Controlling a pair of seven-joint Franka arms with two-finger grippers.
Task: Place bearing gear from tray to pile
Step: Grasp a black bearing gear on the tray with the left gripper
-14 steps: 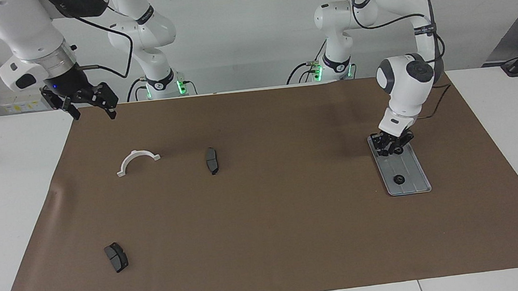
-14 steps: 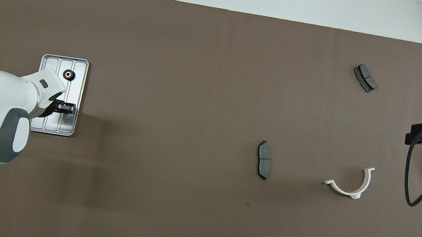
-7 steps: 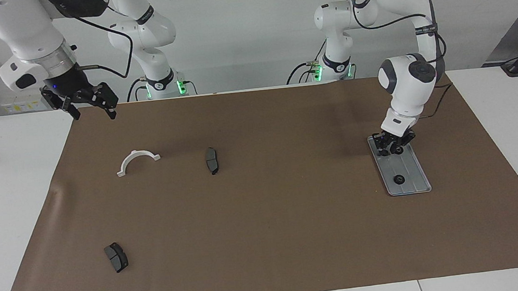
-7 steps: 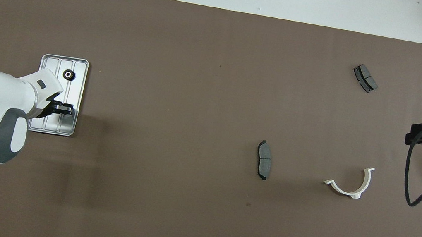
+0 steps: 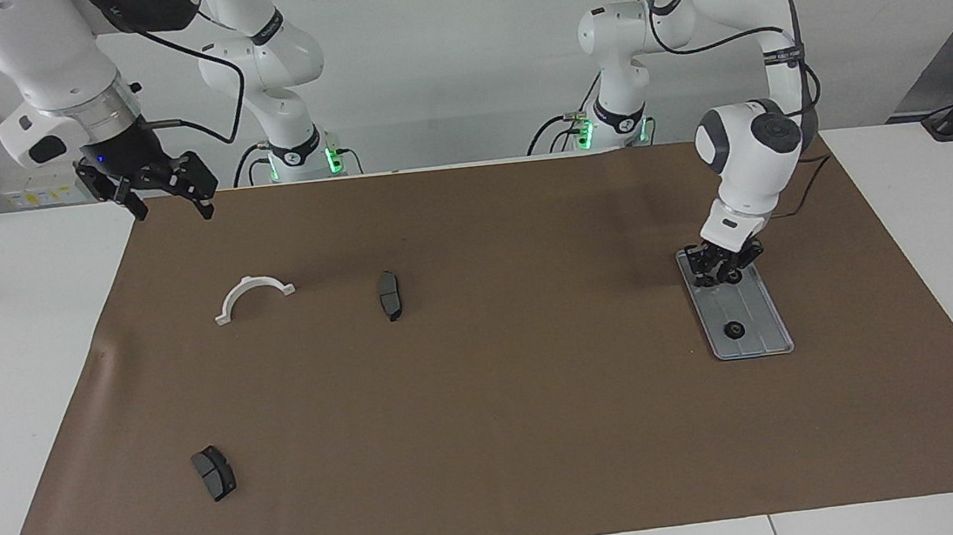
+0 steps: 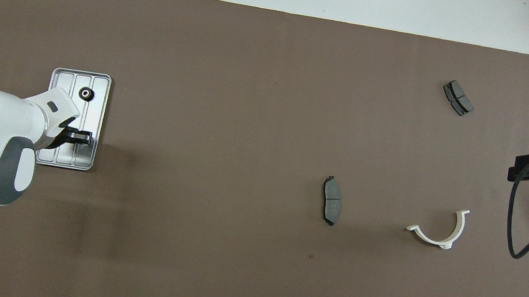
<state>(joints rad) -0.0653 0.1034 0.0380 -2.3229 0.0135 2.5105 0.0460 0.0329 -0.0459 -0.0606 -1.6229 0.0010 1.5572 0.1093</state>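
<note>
Left tool (image 5: 723, 272) hangs low over the end of the tray (image 5: 756, 310) nearer to the robots. It is partly open, but whether it is holding something I cannot tell.

Right tool (image 5: 171, 205) waits, spread wide and empty, above the side edge of the brown mat (image 5: 498, 405) at the right arm's end of the desk (image 5: 14, 364).

One small black gear (image 5: 733, 330) lies flat on the tray's end farther from the robots, well apart from the left tool. The tray sits on the mat toward the left arm's end of the desk.

The gear looks like a hard, stiff, toothed ring. It is probably light for its size and not fragile, but smooth enough to skid on the ridged metal. A grip across its outer teeth from straight above seems safest.

The raised rim and lengthwise ridges leave little room beside the gear, so a skewed descent could nudge it or shift the whole tray.

Open mat lies all round the tray, and the middle of the desk is free for carrying. Two dark brake pads (image 5: 389, 294) (image 5: 213, 473) and a white half-ring (image 5: 252, 296) lie toward the right arm's end. No pile of gears shows anywhere.
</note>
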